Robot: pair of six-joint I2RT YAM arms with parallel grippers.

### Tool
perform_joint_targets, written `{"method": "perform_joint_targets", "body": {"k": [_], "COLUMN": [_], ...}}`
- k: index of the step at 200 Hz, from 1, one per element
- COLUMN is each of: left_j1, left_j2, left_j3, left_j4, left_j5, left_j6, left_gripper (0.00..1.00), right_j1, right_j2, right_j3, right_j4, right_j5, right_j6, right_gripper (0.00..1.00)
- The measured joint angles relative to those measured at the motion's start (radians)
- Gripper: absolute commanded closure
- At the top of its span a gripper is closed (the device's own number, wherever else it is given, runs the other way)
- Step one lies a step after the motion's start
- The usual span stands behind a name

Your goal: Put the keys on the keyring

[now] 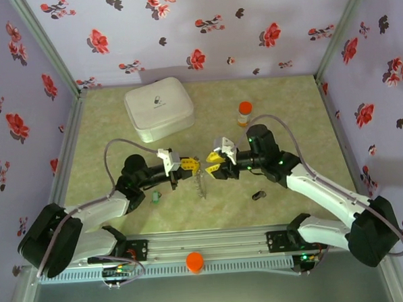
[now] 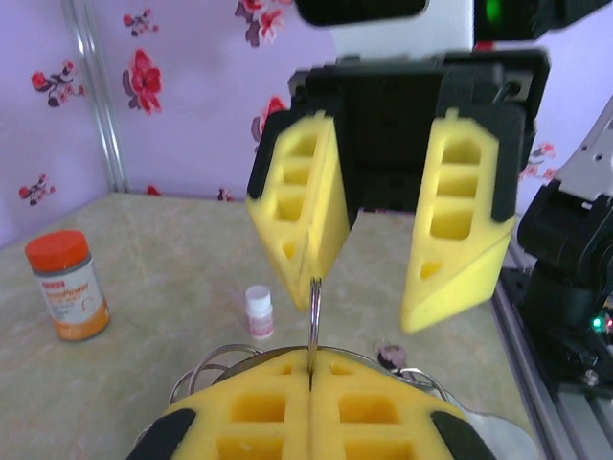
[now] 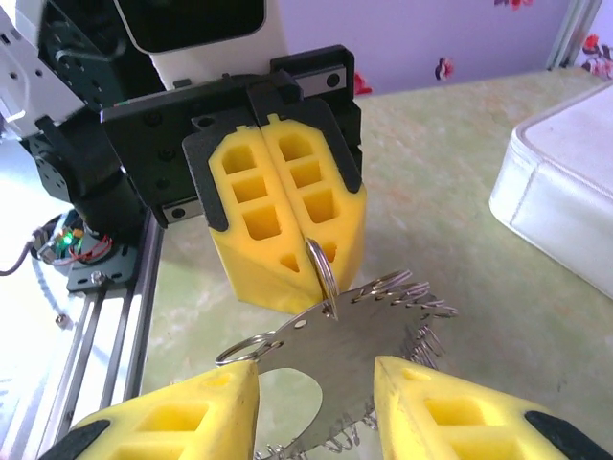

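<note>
**A:** So which step was it at?

**B:** Prep, I'd say, w/ no key threaded yet. L gripper (image 1: 187, 166) was clamped tight on the keyring (image 3: 326, 278), holding it up off the table (image 1: 294, 119) btw the two grippers. A flat metal tag (image 3: 335, 350) and a few wire loops (image 3: 402, 287) hung off the ring.

**A:** And the R gripper (image 1: 214, 165)?

**B:** Jaws apart, gripping nothing. It faced the L one nose to nose, w/ its fingers (image 3: 421, 402) either side of the tag. Couldn't tell if they touched it.

**A:** Keys?

**B:** Both lay on the table, well apart. Green key (image 1: 155, 196) was on the L side and black key (image 1: 258, 195) on the R side, each nearer the bases than the grippers were. Pill bottle (image 1: 245, 113) and white case (image 1: 159, 109) stood further back, out of the way.

**A:** Next move?

**B:** My guess: R was about to close on the keyring and take it from L. After that, a gripper had to pinch a key's tiny head w/ the hole left free, then bring it up to the ring. L's job was to let go once R had gripped the ring. Tricky bit was the ring's opening. Couldn't see where it was, so no telling how a key would slip on.
</note>
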State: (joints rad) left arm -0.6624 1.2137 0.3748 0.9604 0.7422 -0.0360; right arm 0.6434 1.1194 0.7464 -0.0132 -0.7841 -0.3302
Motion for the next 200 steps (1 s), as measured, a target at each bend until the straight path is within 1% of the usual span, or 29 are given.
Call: {"method": "perform_joint_targets", "body": {"k": [41,88,111,135,144,146,152,154,156,159,167,178,200], "left_j1": [0.0,0.0,0.0,0.002,0.005,0.005,0.007,0.007,0.008,0.009,0.011,0.016,0.028], "left_j2": [0.005,0.005,0.005,0.005,0.005,0.005,0.005,0.005,0.005,0.004,0.0,-0.021,-0.113], "left_j3": [0.0,0.0,0.0,0.0,0.0,0.0,0.0,0.0,0.0,0.0,0.0,0.0,0.006], "left_j4": [0.067,0.077,0.077,0.075,0.076,0.076,0.075,0.074,0.074,0.074,0.071,0.043,-0.089], "left_j5": [0.029,0.047,0.048,0.051,0.052,0.052,0.053,0.054,0.053,0.053,0.047,0.037,-0.001], "left_j6": [-0.049,-0.068,-0.068,-0.069,-0.071,-0.071,-0.071,-0.071,-0.068,-0.069,-0.07,-0.063,-0.022], "left_gripper": [1.0,1.0,1.0,1.0,1.0,0.98,0.75,0.69,0.65,0.63,0.59,0.59,0.64], "right_j1": [0.0,0.004,0.01,0.014,0.014,0.014,0.014,0.014,0.014,0.015,0.016,0.016,0.027], "right_j2": [0.001,0.019,0.034,0.046,0.047,0.048,0.048,0.048,0.048,0.048,0.048,0.048,0.048], "right_j3": [-0.027,-0.027,-0.027,-0.027,-0.027,-0.027,-0.026,-0.025,-0.024,-0.022,-0.013,0.007,0.077], "right_j4": [0.154,0.235,0.246,0.25,0.252,0.251,0.248,0.247,0.243,0.238,0.212,0.155,-0.028], "right_j5": [-0.01,-0.051,-0.065,-0.081,-0.086,-0.087,-0.088,-0.089,-0.089,-0.088,-0.085,-0.073,-0.005], "right_j6": [0.077,0.132,0.14,0.147,0.144,0.149,0.141,0.139,0.137,0.133,0.12,0.09,-0.01], "right_gripper": [0.69,0.77,0.85,1.0,1.0,1.0,1.0,1.0,1.0,1.0,1.0,1.0,1.0]}}
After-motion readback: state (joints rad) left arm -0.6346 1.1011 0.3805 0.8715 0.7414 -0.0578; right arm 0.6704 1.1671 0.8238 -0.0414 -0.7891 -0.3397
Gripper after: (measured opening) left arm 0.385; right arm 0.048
